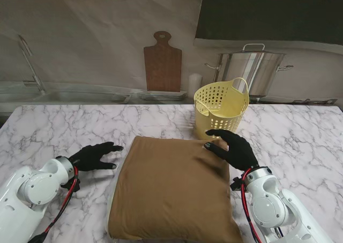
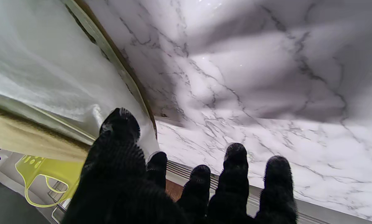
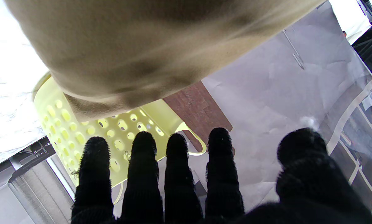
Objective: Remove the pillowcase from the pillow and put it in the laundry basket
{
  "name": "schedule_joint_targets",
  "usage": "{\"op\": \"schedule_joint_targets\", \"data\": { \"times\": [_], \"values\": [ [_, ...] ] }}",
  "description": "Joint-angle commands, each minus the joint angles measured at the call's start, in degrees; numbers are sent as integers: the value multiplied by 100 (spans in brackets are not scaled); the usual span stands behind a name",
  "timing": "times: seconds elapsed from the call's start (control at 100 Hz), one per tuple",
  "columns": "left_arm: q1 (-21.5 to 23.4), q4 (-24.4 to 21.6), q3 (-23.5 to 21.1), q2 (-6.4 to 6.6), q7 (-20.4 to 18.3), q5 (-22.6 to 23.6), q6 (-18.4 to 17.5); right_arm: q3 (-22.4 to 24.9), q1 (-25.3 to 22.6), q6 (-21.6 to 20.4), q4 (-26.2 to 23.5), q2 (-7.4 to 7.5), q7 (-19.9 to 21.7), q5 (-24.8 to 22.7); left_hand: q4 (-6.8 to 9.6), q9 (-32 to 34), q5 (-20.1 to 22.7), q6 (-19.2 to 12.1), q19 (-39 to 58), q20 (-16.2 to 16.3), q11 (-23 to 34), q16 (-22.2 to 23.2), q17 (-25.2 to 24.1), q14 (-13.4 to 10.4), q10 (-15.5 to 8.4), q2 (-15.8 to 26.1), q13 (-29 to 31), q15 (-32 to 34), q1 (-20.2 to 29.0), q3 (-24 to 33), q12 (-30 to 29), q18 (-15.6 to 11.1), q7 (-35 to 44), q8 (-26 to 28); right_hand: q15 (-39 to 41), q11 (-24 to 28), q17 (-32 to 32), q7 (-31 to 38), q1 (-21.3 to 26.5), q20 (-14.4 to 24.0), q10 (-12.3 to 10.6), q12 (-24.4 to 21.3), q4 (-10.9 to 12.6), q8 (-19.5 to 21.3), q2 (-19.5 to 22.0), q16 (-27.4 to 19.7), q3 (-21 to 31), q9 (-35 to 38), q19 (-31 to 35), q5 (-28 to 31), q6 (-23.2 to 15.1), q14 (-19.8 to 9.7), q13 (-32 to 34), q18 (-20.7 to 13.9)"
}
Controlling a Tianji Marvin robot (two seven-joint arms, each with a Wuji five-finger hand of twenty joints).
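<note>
Pillow (image 1: 171, 192) in its brown pillowcase (image 1: 161, 168) lies flat on the marble surface (image 1: 53, 130), nearest me. Right robot hand (image 1: 233, 148) hovers released over its far right corner; left robot hand (image 1: 94, 157) released just beside it. Yellow laundry basket (image 1: 221, 108) stands just beyond.

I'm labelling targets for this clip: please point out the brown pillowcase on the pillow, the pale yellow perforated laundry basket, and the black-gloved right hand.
brown pillowcase (image 1: 171, 189), stand view, middle of its top face.
pale yellow perforated laundry basket (image 1: 206, 126), stand view, outer wall.
black-gloved right hand (image 1: 235, 149), stand view, back of the hand.
</note>
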Motion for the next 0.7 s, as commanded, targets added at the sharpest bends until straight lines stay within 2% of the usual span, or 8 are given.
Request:
{"op": "schedule_joint_targets", "data": {
  "times": [0.0,0.29,0.69],
  "values": [
    [22,25,74,-22,-72,-47,-5,-7,-27,19,-28,-10,6,17,-21,121,-171,-127,79,131,30,44,-38,0,-83,15,75,24,-8,-31,16,26,-99,-144,59,43,-38,-57,28,-45,-23,-6,128,33,166,112,-146,-46,49,-46,50,21,66,49],
    [-67,65,381,-22,-150,-323,9,19,-65,0,-53,-14,-12,25,-65,146,-347,19,76,133,20,58,-56,24,-61,118,74,21,-278,-49,23,33,-105,-278,58,39,-39,-57,34,-46,-5,-4,129,33,159,113,-153,-46,46,-37,48,19,67,50],
    [132,-320,284,-85,75,-588,-130,23,-57,-33,-18,-13,-8,36,-98,189,-494,126,219,195,33,101,-51,32,-47,569,101,53,-400,-55,52,10,-100,-367,57,37,-45,-56,40,-48,-18,-4,131,34,157,113,-155,-42,38,-34,50,17,66,53]
  ]
}}
